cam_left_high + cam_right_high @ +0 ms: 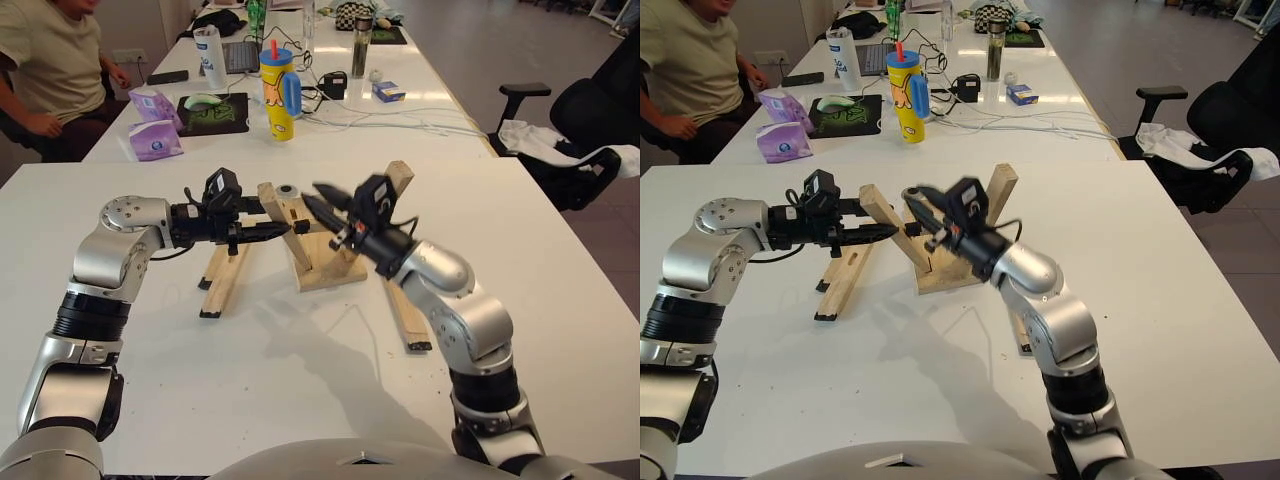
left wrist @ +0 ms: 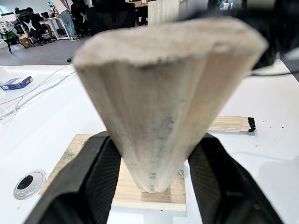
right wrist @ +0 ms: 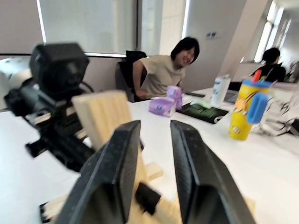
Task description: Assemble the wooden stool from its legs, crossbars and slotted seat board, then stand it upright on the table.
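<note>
Stool leg (image 1: 277, 212) pinched tight in the left gripper (image 1: 282, 230), tilted, lower end down on the seat board (image 1: 335, 272) just beneath the fingertips. Opposite, right gripper (image 1: 325, 203) spread wide and holding nothing, poised just across the leg from the left one, near its upper end. Looks like seating that leg in the board; hard to tell whether fully home in its slot.

Hold the left grip steady. Bring the right fingers round the upper end, close, then press straight down along the leg's own line, no twisting. Mind the second leg (image 1: 397, 182) rising from the board just behind the right gripper: easy to knock with the wrist. Leave the loose stick (image 1: 222, 283) below the left gripper on the table (image 1: 560, 300), and the other stick (image 1: 410, 318) under the right forearm. Brace the board while pressing, or expect a skid.
</note>
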